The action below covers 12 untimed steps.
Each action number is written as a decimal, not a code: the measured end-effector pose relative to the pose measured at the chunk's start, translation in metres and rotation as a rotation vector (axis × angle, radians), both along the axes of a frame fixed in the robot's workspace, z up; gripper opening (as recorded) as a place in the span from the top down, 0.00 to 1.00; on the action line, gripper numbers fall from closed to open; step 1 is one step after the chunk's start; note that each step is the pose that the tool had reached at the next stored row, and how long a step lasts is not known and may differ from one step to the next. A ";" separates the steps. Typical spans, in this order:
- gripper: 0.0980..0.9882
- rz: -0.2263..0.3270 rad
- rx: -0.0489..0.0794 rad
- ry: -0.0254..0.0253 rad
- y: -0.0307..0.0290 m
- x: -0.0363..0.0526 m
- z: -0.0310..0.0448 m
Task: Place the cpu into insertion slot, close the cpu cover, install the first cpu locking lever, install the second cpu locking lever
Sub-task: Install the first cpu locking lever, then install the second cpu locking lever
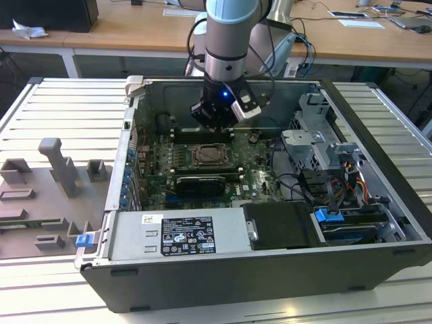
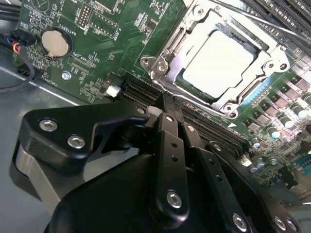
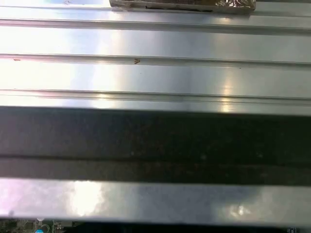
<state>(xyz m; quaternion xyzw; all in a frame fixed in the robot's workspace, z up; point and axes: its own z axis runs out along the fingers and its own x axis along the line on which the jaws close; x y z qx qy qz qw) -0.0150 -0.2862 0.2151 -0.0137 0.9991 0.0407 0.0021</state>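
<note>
The cpu (image 2: pixel 218 63) lies in the insertion slot, its pale silver face showing through the cut-out of the cpu cover (image 2: pixel 170 56). The cover lies flat over it as a silver frame. A thin metal lever rod (image 2: pixel 252 17) runs along one edge of the cover. In the exterior view the socket (image 1: pixel 210 156) sits mid-motherboard, and my gripper (image 1: pixel 219 116) hangs just above and behind it. In the second wrist view my gripper (image 2: pixel 165 99) is shut with nothing between its black fingers (image 2: pixel 170 145), its tips a short way off the cover's corner.
The open computer case (image 1: pixel 378 202) surrounds the board: black memory slots (image 2: pixel 204 121), a coin battery (image 2: pixel 55 42), a black card (image 1: pixel 200 182), the power supply (image 1: pixel 179 234) and drive cages with cables (image 1: pixel 324 155). A grey fixture plate (image 1: pixel 47 196) lies outside. The first wrist view shows ribbed metal table (image 3: pixel 155 73).
</note>
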 end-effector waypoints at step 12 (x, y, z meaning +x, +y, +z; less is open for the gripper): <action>0.99 0.000 0.000 0.0000 -0.0083 0.0000 0.0000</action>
